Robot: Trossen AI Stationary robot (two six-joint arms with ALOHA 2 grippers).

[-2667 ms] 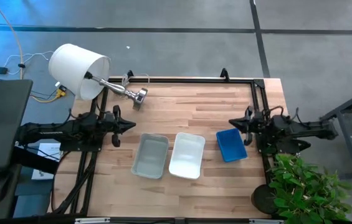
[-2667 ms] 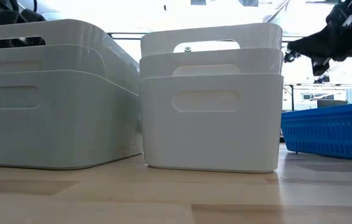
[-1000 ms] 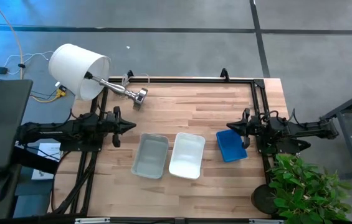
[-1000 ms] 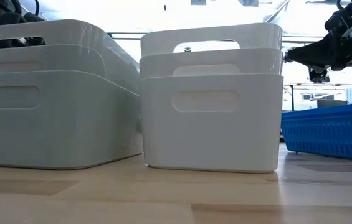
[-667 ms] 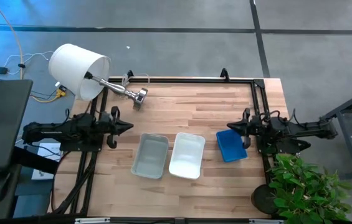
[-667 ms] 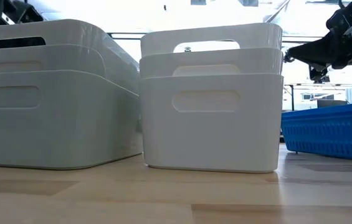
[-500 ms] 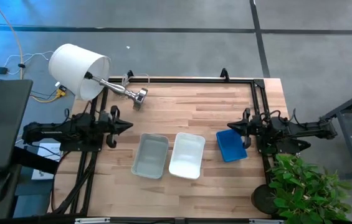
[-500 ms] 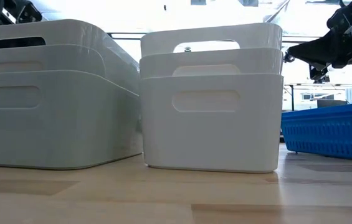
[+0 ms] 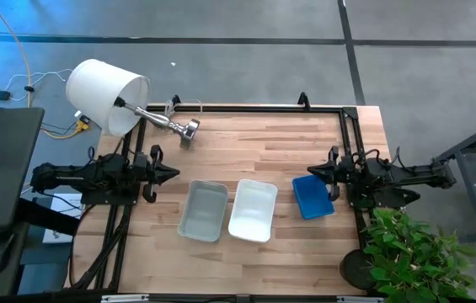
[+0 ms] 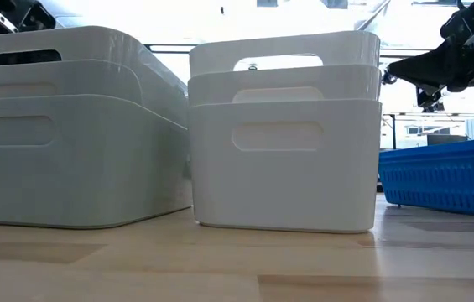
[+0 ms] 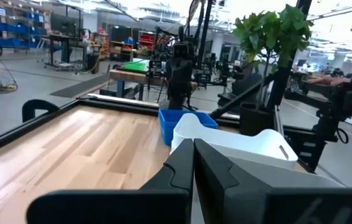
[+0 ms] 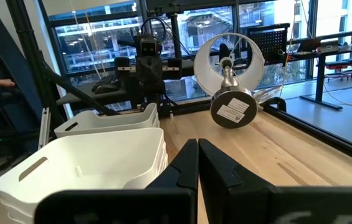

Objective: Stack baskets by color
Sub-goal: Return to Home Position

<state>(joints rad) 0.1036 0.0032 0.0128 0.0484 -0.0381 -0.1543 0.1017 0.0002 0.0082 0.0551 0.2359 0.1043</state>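
While fingers (image 11: 182, 168) touch, left arm (image 9: 94, 178) and right arm (image 9: 389, 175) lie level.

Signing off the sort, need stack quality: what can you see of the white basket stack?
The white basket stack is three smooth, opaque white plastic bins nested upright, their rims stepped evenly in the low view. Corners are rounded, and each shows an oblong handle slot in its end wall. It stands on the wooden table, mid-row between the grey stack and the blue stack, turned slightly askew. Contact with the grey stack is unclear. The left gripper and right gripper are clear of it.
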